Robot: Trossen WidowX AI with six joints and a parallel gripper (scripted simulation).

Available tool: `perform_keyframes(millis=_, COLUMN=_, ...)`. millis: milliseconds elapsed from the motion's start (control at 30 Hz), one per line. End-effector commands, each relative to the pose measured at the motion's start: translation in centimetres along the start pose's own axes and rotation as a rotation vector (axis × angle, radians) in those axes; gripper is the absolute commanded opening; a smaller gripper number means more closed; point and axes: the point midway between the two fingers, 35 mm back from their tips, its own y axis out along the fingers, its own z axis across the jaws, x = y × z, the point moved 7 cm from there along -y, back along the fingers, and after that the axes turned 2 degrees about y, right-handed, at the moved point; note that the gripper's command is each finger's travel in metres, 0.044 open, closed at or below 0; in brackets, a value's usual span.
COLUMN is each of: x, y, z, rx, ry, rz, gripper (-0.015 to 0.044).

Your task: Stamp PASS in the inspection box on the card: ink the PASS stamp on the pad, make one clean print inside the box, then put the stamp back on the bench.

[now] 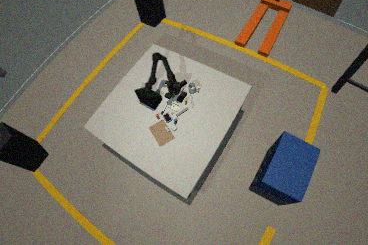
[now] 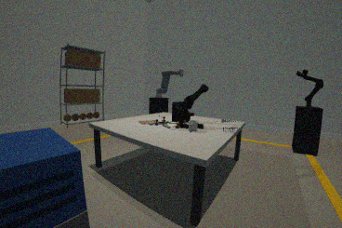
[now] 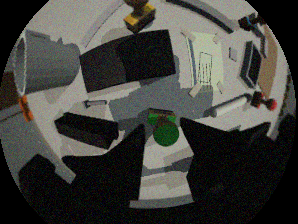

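Most likely the PASS stamp: the green-knobbed stamp point(image 3: 166, 134), on the bench, standing knob up in the gap that the wrist view shows between the fingertips, just beyond the tips of the gripper point(image 1: 181, 96) point(image 2: 183, 124) point(image 3: 161, 124). Apparently upright in its handle, with the long side of its base running roughly from finger to finger. About half open, to judge by the gap, and holding nothing. Only a short way down to go, seemingly, with the knob kept centred before closing; off centre, could tip the stamp. Next outward, up and to the right in the wrist view, the card point(image 1: 175, 107) point(image 3: 216, 62), bearing the outlined box point(image 3: 205, 68), with no print discernible in it. Farther right, beyond the card, a dark-faced tray point(image 1: 167, 117) point(image 3: 251, 64), perhaps the ink pad. Counted: one arm point(image 1: 170, 73) point(image 2: 194, 97) at the bench, so no choice of nearer arm; one green-knobbed stamp, one card, one dark-faced tray, one yellow piece point(image 1: 186, 101) point(image 3: 140, 19), one red-ended piece point(image 1: 158, 116) point(image 2: 164, 117) point(image 3: 272, 104), one grey cup point(image 1: 194, 87) point(image 2: 192, 126) point(image 3: 52, 62), one pale tube point(image 3: 230, 106), one brown board point(image 1: 162, 133) point(image 2: 145, 122) point(image 3: 268, 65).
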Motion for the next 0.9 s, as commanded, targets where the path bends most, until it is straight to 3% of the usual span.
perform_keyframes(millis=0, x=-0.17, y=0.75, z=-0.22, rx=-0.007, ry=0.011, rz=0.008, gripper=0.0223)
perform_keyframes(millis=433, x=-0.36, y=1.73, z=-0.16, rx=-0.003, ry=0.012, rz=0.008, gripper=0.0223)
perform_keyframes(millis=867, x=-0.32, y=1.58, z=0.02, rx=0.005, ry=0.004, rz=0.006, gripper=0.0136)
